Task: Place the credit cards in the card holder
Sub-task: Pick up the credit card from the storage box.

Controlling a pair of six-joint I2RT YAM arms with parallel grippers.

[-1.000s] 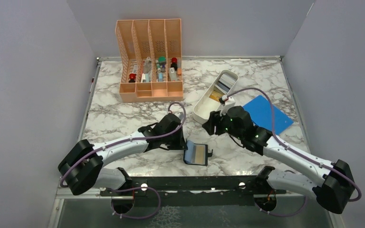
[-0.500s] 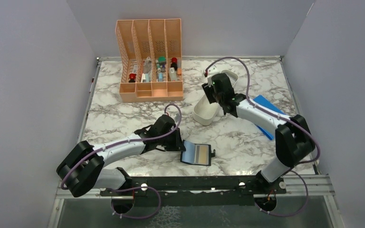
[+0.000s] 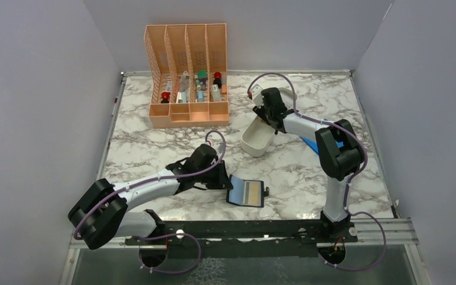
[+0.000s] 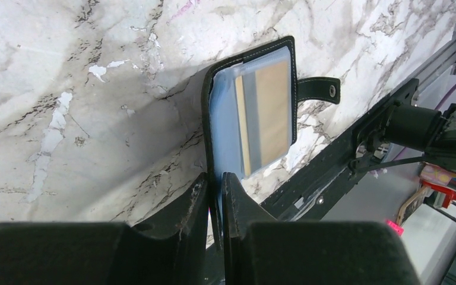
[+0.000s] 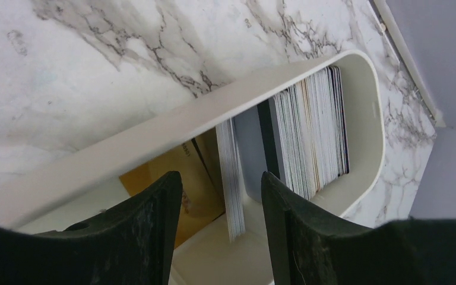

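A marble-patterned bench [image 3: 154, 142] fills the scene, walled in by plain grey panels. At its far left stands a peach slotted organizer [image 3: 187, 77] with small items in its compartments. Your right arm [image 3: 332, 148] reaches far across to a long white tray [image 3: 254, 142] lying at an angle near the middle back. Your left arm [image 3: 148, 187] stretches low along the near side.

The card holder [image 3: 246, 192] lies open and flat close to the near edge, between the two arm bases, its snap tab pointing right. A tan credit card [image 4: 271, 113] shows through its clear inner pocket.

The other credit cards [image 5: 312, 136] stand on edge, packed together, at one end of the tray, with a tan one [image 5: 199, 178] lying lower in it.

Your right fingers [image 5: 154, 225] are spread wide just above the tray, holding nothing. Your left fingers [image 4: 196, 202] sit almost together with the holder's left edge between them; you cannot tell whether they are pinching it.
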